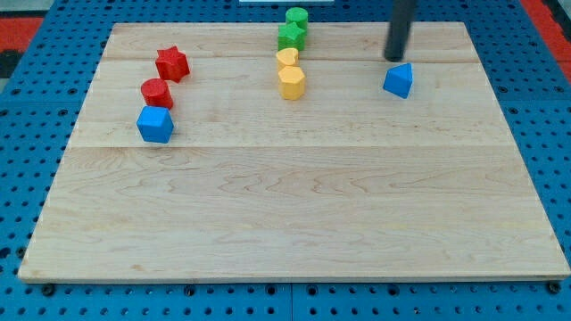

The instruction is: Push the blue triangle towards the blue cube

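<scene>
Half the counter [294, 232], the whole band toward the view's bottom, carries nothing, so open room is not the problem. Next up the view, at the view's left, sits the blue cube [154, 124], touching or nearly touching a red cylinder [157, 93] just above it, with a red star [172, 64] beyond that. Near the middle stand a yellow hexagon [292, 83] and a yellow heart [286, 60], and farther up a green star [291, 36] and a green cylinder [297, 17].

At the view's right lies the blue triangle [399, 80], well apart from the cube. My tip [395, 59] rests just above the triangle, close to its top edge, apart from it or barely touching. No hand exists on this rod, so nothing is grasped.

That placement is the crux: the cube lies far to the view's left and slightly lower, so I judge the tip should come round to the triangle's right side first. The straight path runs just below the yellow hexagon; drifting upward risks clipping it.
</scene>
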